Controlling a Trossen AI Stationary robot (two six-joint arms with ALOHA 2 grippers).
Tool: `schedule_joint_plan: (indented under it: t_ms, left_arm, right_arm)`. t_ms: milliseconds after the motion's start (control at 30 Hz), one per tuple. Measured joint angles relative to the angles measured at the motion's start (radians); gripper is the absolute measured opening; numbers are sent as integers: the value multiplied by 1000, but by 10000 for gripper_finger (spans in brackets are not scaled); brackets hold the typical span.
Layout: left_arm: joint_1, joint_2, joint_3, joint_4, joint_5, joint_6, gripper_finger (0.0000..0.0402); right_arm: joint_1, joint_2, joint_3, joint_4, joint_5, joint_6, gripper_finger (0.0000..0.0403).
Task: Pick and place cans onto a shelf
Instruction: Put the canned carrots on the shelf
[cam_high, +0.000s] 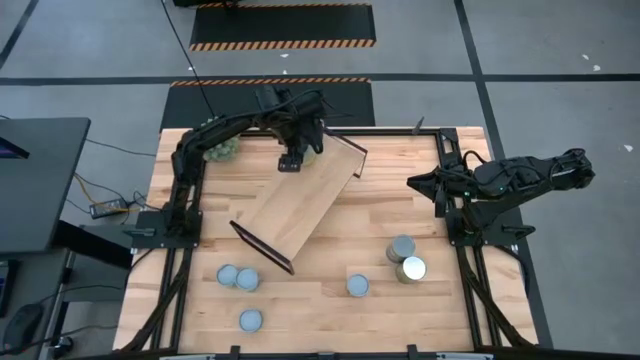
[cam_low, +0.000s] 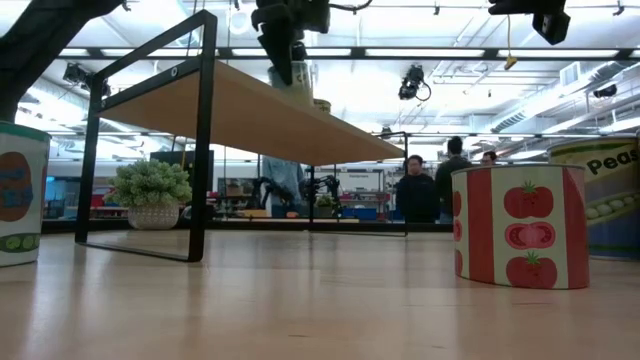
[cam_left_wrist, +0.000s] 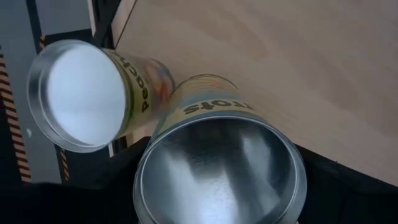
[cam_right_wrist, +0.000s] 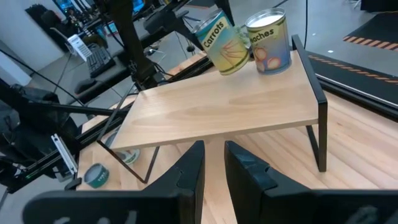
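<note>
You had the table, a broad butcher-block top with a matte, slightly grippy grain, carrying everything. On it the shelf lay skewed, a long pale wood board on thin black metal end frames, stiff and flat, running from near the far edge toward the middle. Its smooth board looked likely to let a tin slide if you nudged it sideways.

Your left gripper was over the shelf's far end, jaws spread wide around the carrots can, which hung tilted and touched the peaches can already standing upright at that far end beside the black frame. Your right gripper waited near the table's right edge, jaws nearly pressed together, holding nothing.

The other cans stood on the table toward the near edge: three near the left corner, one mid-edge, two near the right.

These cans were rigid cylinders with paper labels and bright rimmed tops, probably fairly heavy if full and slick on the label. You'd have done best to grip across the middle of the side wall, squarely, since a tilted hold invites slipping.
</note>
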Motion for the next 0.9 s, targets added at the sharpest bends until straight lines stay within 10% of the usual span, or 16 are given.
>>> schedule_joint_plan:
  t_ms: [900]
  left_arm:
    - [-24, 29, 0, -10, -58, -18, 308]
  right_arm:
    - [0, 0, 0, 8, 18, 0, 68]
